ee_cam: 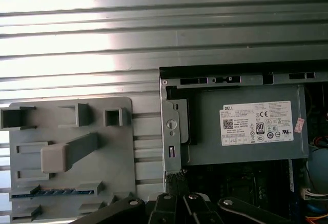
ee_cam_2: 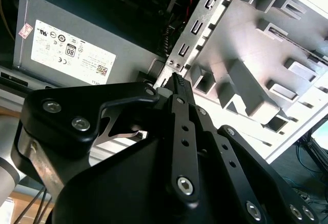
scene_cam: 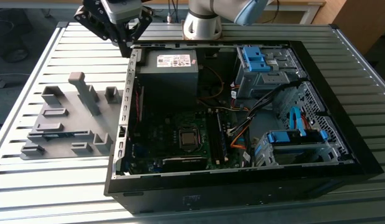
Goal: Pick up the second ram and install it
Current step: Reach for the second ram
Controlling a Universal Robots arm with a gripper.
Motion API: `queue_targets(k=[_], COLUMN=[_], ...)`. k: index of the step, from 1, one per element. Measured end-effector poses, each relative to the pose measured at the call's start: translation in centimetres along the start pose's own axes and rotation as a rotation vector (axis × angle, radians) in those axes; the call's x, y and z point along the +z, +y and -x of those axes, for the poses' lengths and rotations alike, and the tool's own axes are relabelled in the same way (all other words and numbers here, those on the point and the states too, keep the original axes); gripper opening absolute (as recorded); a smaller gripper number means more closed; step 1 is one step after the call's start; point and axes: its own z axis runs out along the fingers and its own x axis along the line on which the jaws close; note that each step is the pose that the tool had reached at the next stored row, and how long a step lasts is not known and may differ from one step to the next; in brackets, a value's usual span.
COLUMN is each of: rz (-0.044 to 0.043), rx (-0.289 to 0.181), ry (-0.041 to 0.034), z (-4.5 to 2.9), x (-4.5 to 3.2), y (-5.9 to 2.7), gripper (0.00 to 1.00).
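The second ram (ee_cam: 51, 192) is a thin blue-green stick lying in a slot of the grey fixture plate (ee_cam: 119, 149). In the exterior view the ram (scene_cam: 58, 136) sits near the front of that plate (scene_cam: 67, 122), at the exterior view's left of the open computer case (scene_cam: 242, 184). My gripper (scene_cam: 125, 52) hangs over the case's far left corner, beside the power supply (scene_cam: 170, 65), well away from the ram. In both wrist views the gripper (ee_cam_2: 177, 78) (ee_cam: 177, 175) is shut with nothing between its fingers.
Upright grey fixture blocks (scene_cam: 86, 91) rise from the plate. Inside the case are the motherboard (scene_cam: 189, 137), loose cables (scene_cam: 242, 126) and blue drive-bay clips (scene_cam: 255, 58). The arm's base (scene_cam: 202, 21) stands behind the case on a ribbed metal table (scene_cam: 55, 186).
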Motion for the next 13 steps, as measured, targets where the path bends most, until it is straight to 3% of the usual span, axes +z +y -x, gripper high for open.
queue_targets(k=[13], rz=[-0.0001], rx=[0.000], ry=[0.0011], z=[-0.64], x=[0.09], y=[-0.05], gripper=[0.11])
